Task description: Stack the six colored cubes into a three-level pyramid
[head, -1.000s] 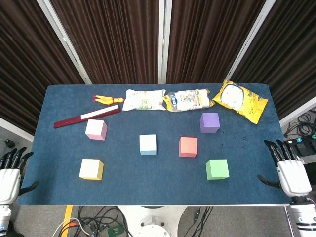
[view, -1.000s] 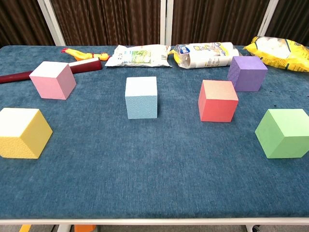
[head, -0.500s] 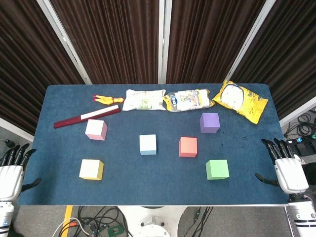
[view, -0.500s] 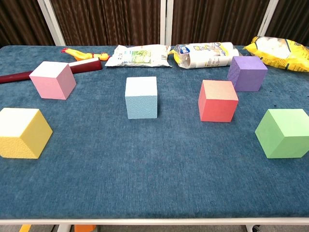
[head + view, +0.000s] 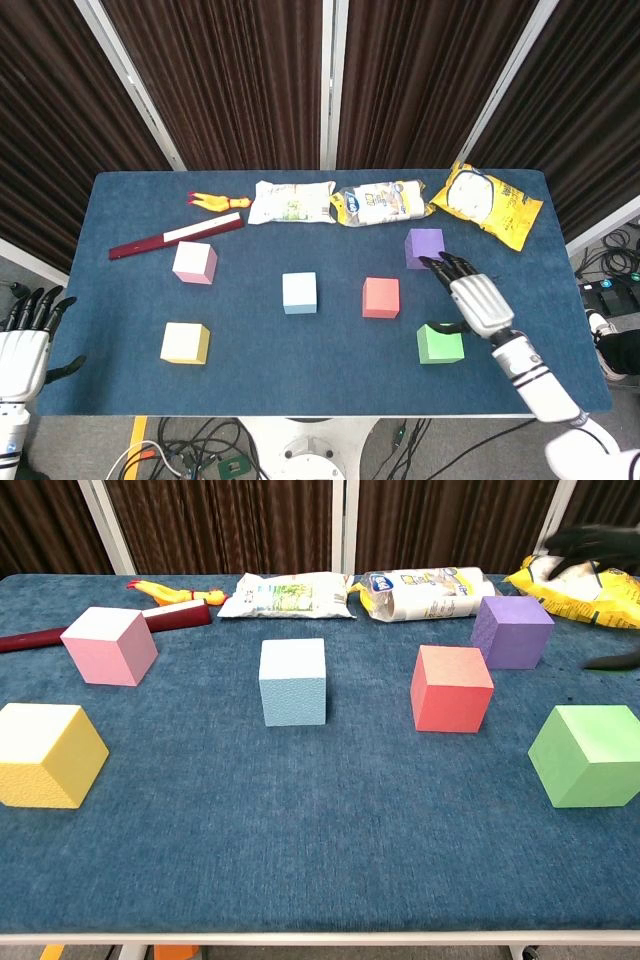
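Right hand (image 5: 478, 300) above green cube (image 5: 440, 344) — fingers apart, empty — like left hand (image 5: 22, 350).

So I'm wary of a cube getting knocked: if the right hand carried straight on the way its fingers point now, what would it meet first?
Probably the purple cube: the right hand is open above the table, fingertips just short of that cube's near corner. Height is unclear, so it might pass over.

6 cubes lie apart on the blue table (image 5: 320, 385). The right hand (image 5: 474, 297), fingers spread, hovers right of centre between the purple cube (image 5: 424, 246) and green cube (image 5: 439, 344). The left hand (image 5: 22, 345) sits lower left, off the table.
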Motion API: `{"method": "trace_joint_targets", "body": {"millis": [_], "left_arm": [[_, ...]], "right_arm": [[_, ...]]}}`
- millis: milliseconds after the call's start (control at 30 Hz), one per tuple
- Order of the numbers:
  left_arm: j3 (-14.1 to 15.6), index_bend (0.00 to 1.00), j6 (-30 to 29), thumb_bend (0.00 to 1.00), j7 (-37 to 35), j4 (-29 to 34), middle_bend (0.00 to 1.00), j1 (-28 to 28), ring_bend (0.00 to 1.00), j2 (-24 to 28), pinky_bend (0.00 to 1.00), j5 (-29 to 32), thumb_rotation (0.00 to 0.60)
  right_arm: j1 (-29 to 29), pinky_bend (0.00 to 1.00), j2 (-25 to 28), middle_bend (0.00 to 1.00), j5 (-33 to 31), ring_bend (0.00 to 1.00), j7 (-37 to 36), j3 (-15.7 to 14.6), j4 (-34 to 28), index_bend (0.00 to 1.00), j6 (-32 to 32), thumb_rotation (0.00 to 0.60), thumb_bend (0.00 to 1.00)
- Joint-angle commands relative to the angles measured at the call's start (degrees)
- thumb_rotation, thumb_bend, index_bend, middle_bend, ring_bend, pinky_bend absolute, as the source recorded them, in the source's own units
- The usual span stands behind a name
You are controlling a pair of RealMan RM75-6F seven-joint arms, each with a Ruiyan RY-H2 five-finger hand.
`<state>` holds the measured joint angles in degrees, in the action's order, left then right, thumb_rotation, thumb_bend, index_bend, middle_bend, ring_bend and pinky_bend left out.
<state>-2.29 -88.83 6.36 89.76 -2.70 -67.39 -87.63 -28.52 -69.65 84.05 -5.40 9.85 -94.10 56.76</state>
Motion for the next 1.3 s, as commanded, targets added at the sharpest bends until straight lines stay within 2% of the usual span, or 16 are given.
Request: {"method": "trace_joint_targets", "body": {"millis": [33,233,533,833,1000,1133,1300], "left_arm": [[0.0,0.18,-0.1,0.00,-0.3,-0.1,0.09,0.1,0.01,0.1,0.11,0.1,0.600],[0.2,0.18,0.2,0.00,-0.8,-0.3,0.09,0.1,0.01,0.2,0.11,0.3,0.600],[0.3,0.18,1.0,0.00,-1.0,-0.5,0.09,-0.3,0.01,0.2,0.11,0.3,0.600],[0.3,0.19,2.1,0.00,-0.8,-0.6,0.09,-0.9,0.01,0.2,0.11,0.7,0.600],[0.3,0.19,2.2,0.00,-0.7,-0.3,0.09,-1.1,0.01,0.3,0.11,0.5,0.600],[0.3,0.18,2.2,0.00,-0.4,-0.1,0.09,-1.2,0.01,0.5,0.11,0.5,0.600],[0.2,0.18,2.1,0.00,-0.1,0.2,0.09,-1.3,0.01,0.7,0.11,0.3,0.600]], "right_arm": [[-4.7,0.12,-5.0,0.16,-4.4,0.01,0.6,2.1,3.0,0.00,-5.4,0.600,0.09],[-7.5,0.12,-10.4,0.18,-9.2,0.02,1.8,2.5,6.4,0.00,-8.2,0.600,0.09],[-9.2,0.15,-14.2,0.23,-9.9,0.05,-0.2,1.4,10.8,0.10,-9.4,0.600,0.09],[-9.8,0.18,-15.3,0.29,-12.1,0.10,1.3,0.9,12.7,0.20,-9.6,0.600,0.10],[-10.1,0.25,-15.7,0.39,-12.4,0.19,1.4,1.5,12.9,0.33,-8.6,0.600,0.12],[-10.9,0.25,-15.3,0.41,-11.6,0.21,1.5,2.4,11.6,0.34,-7.7,0.600,0.12],[-13.5,0.25,-15.6,0.41,-13.6,0.21,2.9,4.1,11.0,0.34,-9.8,0.600,0.12]]}}
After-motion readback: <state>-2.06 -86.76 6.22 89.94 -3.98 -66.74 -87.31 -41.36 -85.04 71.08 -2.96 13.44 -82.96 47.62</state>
